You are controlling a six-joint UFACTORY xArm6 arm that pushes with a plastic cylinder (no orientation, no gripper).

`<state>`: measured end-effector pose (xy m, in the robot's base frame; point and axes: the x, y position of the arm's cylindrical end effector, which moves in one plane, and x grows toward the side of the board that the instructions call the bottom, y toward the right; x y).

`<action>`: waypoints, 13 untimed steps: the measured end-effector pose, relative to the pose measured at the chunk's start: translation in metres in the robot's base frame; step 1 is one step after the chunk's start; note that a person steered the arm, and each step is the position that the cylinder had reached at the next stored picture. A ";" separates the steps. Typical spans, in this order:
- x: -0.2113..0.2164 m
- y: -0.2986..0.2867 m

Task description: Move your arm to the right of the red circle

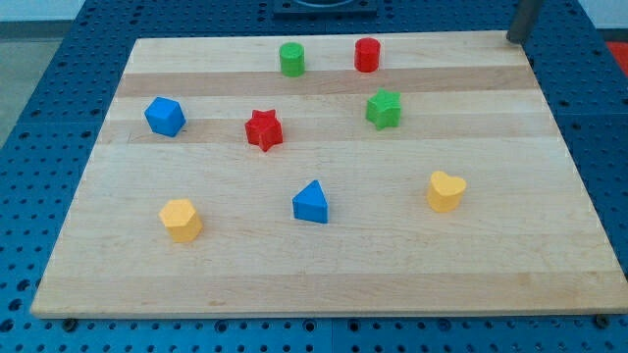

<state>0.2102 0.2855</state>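
Red circle upright near bench far edge, right of green circle. No claw on rig — my tip sits at far right corner, well apart. Risk (judgement): overshooting sweep nudges red circle, or clips green star just below it.

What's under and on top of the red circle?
The red circle stands directly on the wooden board; its footprint hides the wood beneath. Nothing sits on top. My tip is far off at the view's right, near the board's top corner.
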 end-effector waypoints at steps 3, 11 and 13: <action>0.000 -0.012; 0.002 -0.128; 0.007 -0.153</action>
<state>0.2169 0.1327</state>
